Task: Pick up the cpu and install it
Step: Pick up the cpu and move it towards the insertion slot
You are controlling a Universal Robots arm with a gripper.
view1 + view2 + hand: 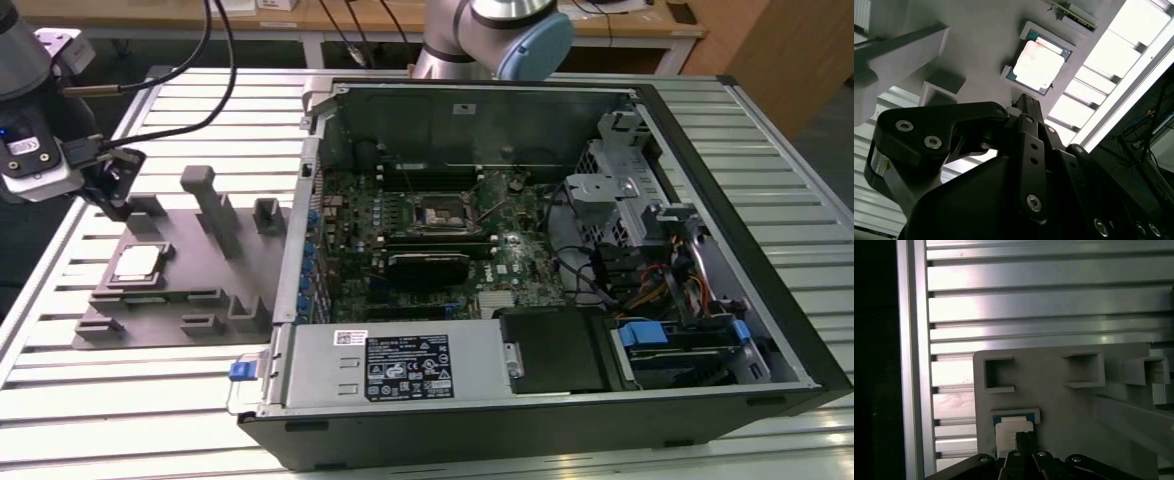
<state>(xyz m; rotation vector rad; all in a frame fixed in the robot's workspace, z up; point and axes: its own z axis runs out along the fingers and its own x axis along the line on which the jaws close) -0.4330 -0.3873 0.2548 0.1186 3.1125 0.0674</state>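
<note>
Just past the tips of the gripper (119,208), the cpu (138,263) lies flat in its shallow square pocket on the grey holder plate (160,325), silver top up, nothing touching it. The jaws look pressed together with nothing between them. In the second wrist view the gripper (1024,99) narrows to a single point hanging clear of the cpu (1036,62). In the first wrist view its tip covers part of the chip's edge.

Room's kinda tight on one side: the tall post (214,205) stands up from the plate just beside the jaws. The open pc case (747,200) wall is further off beyond it. On the jaws' other side there's just the bare slatted table (134,420), and the plate's edge sits near the table's edge rail (914,365).
</note>
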